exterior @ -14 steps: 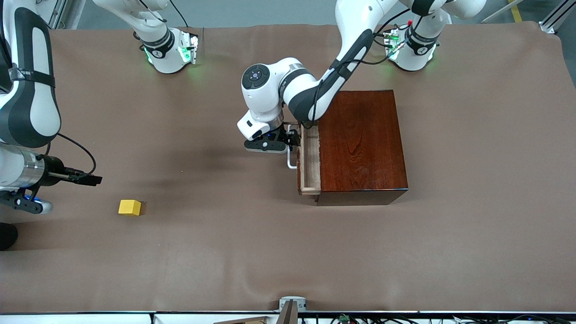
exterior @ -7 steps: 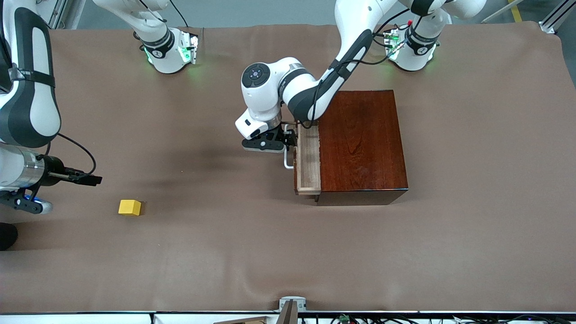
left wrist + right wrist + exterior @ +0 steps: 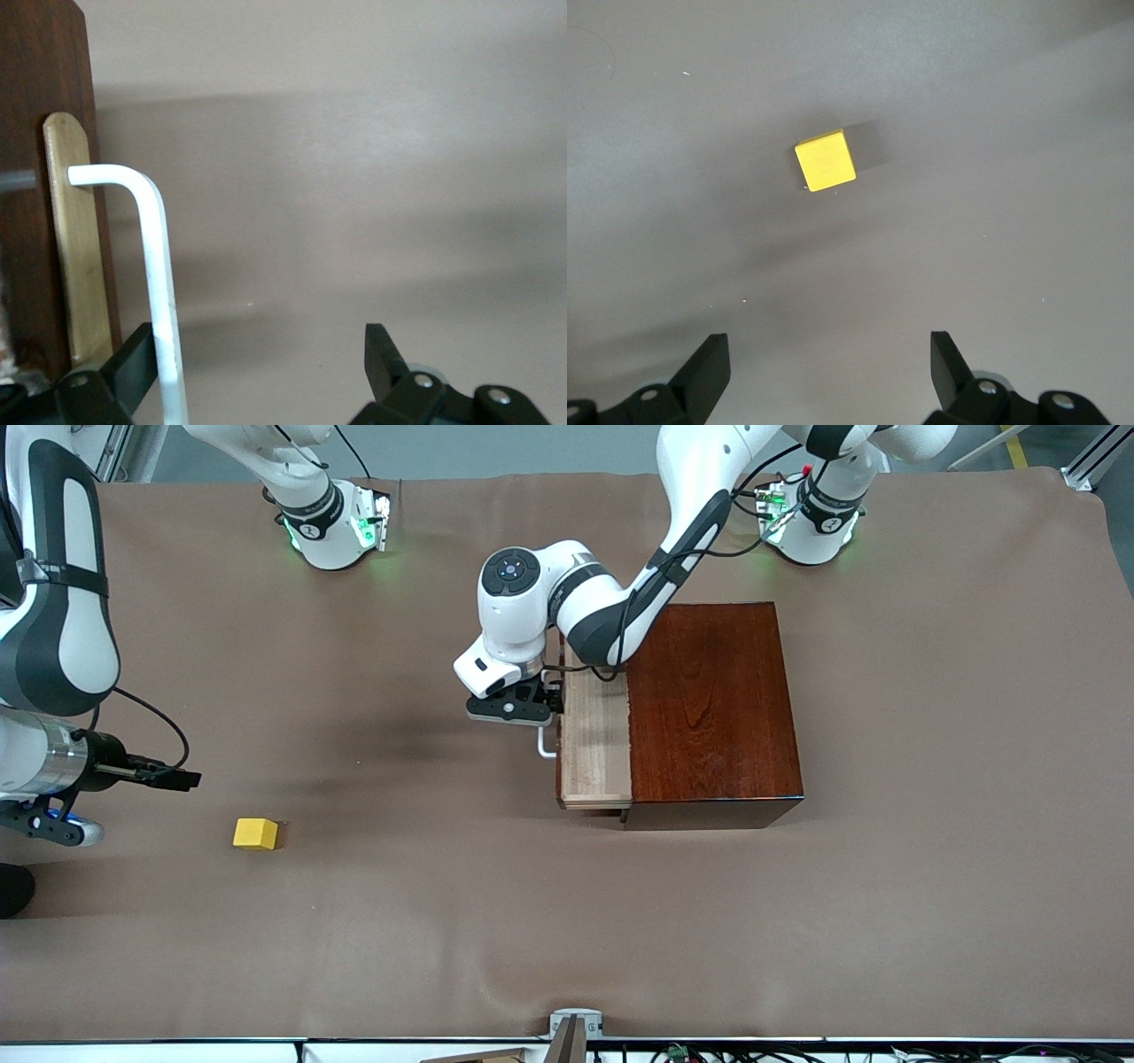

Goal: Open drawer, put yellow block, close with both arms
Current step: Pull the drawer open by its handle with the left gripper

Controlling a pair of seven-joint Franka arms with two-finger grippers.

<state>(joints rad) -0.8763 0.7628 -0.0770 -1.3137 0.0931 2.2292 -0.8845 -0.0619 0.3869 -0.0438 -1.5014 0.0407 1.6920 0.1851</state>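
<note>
Your left gripper (image 3: pixel 542 710) hooks the drawer (image 3: pixel 592 740) handle (image 3: pixel 158 266), fingers spread wide. Right gripper (image 3: pixel 824 376), also wide, waits above the yellow block (image 3: pixel 255 833).

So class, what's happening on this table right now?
The left arm's tool is at the white handle of the drawer, which stands partly out of the dark wooden box. The right arm waits at its end of the table, its tool open above the yellow block lying on the cloth.
</note>
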